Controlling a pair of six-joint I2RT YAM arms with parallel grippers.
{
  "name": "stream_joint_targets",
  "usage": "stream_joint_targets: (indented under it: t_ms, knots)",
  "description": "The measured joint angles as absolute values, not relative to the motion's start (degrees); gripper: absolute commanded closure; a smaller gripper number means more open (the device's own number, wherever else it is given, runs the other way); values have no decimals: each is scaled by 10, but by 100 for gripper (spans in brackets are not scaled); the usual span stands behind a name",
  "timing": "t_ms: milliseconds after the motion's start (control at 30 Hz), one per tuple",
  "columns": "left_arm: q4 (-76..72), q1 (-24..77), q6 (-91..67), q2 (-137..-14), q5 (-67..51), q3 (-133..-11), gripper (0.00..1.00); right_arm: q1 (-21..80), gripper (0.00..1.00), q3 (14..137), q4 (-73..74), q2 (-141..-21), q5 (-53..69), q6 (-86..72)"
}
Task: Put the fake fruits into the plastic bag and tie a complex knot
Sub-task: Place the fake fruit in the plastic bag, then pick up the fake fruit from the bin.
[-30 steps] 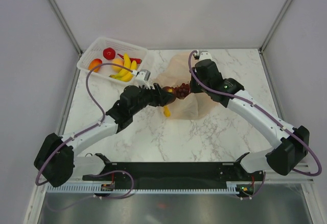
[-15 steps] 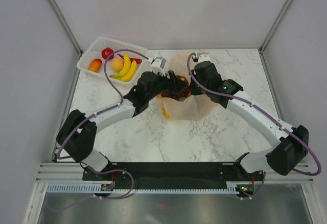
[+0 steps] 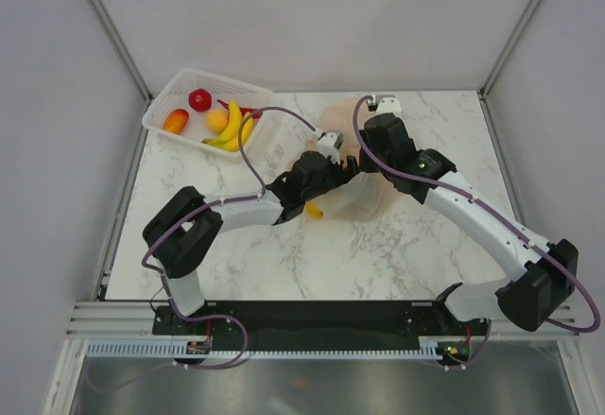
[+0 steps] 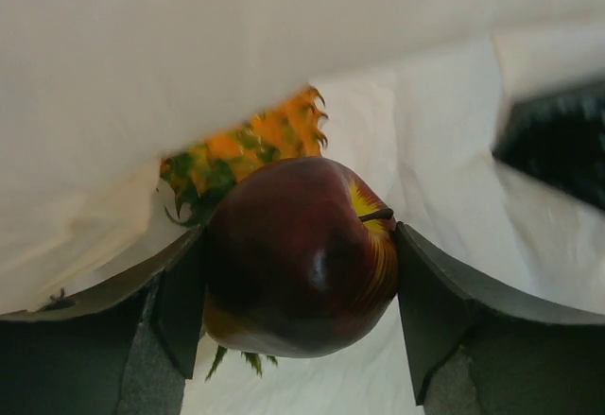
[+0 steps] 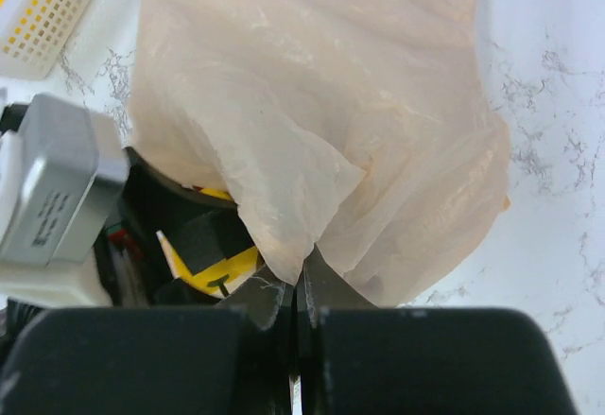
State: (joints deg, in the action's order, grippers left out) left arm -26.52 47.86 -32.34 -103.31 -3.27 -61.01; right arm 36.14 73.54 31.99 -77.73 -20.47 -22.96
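I am stretching my left arm [image 3: 241,212] out low and long across the table. Its shoulder link is swinging in from the near-left corner toward the middle, and its elbow is dropping flat. My left gripper [image 4: 299,316], opening around the dark plum [image 4: 293,264], is moving from the left edge of the plastic bag [image 3: 369,198] into its mouth, just in front of the pineapple [image 4: 250,146]. The grapes that were showing there a second ago are now out of sight from above.
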Motion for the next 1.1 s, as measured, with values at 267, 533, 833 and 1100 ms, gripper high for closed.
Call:
stream_joint_targets:
  t_ms: [267,533,833,1100]
  knots:
    - [-261,480,-326,-943,-8,-532,0,359,100,726,321,-773,-219,-232]
    - [-114,475,-267,-848,89,-586,0,358,100,721,320,-773,-219,-232]
    - [6,288,-233,-742,137,-607,0,357,100,717,319,-773,-213,-232]
    - [63,102,-219,-907,212,-744,0,357,100,717,317,-773,-203,-232]
